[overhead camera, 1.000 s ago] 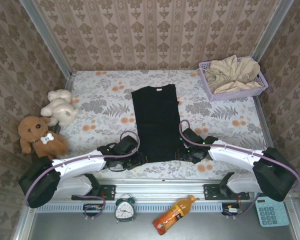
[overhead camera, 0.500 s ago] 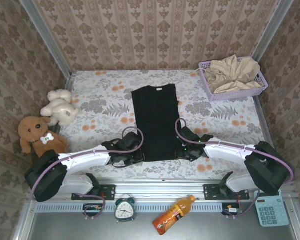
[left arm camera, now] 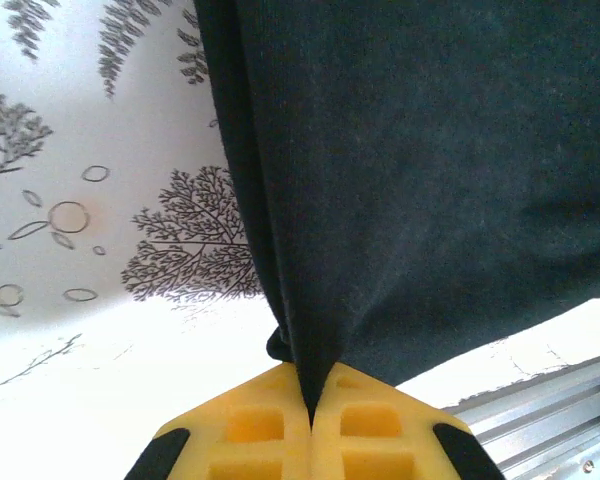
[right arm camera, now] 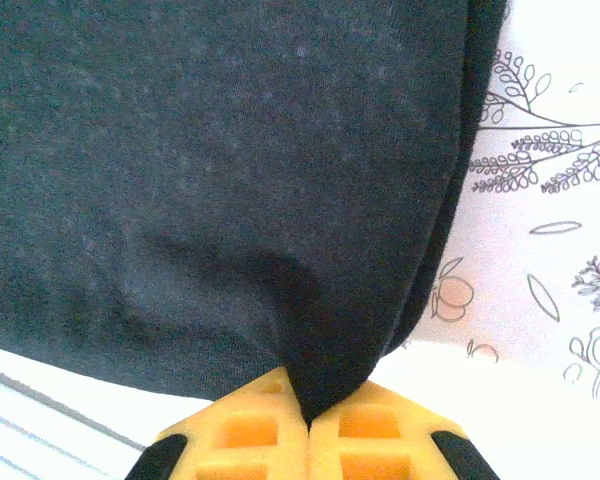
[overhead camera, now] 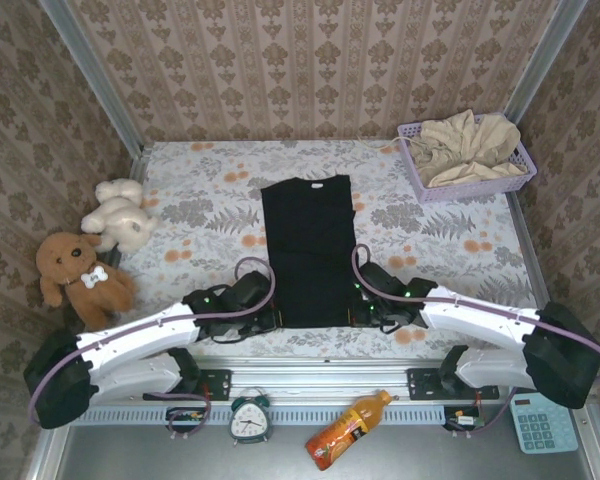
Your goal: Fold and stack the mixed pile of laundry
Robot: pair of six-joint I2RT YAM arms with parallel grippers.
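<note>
Black T-shirt (overhead camera: 308, 250) flat, near corners pinched by left gripper (left arm camera: 310, 388), right gripper (right arm camera: 308, 402)

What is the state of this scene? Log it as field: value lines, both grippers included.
black T-shirt: flat mid-table as a long rectangle, collar at the far end
left gripper: shut on the shirt's near left corner
right gripper: shut on the shirt's near right corner
beige garment: crumpled, unfolded, inside the lavender basket at the far right
white plush toy: left edge of the table
brown plush toy: left edge, nearer the arms
</note>
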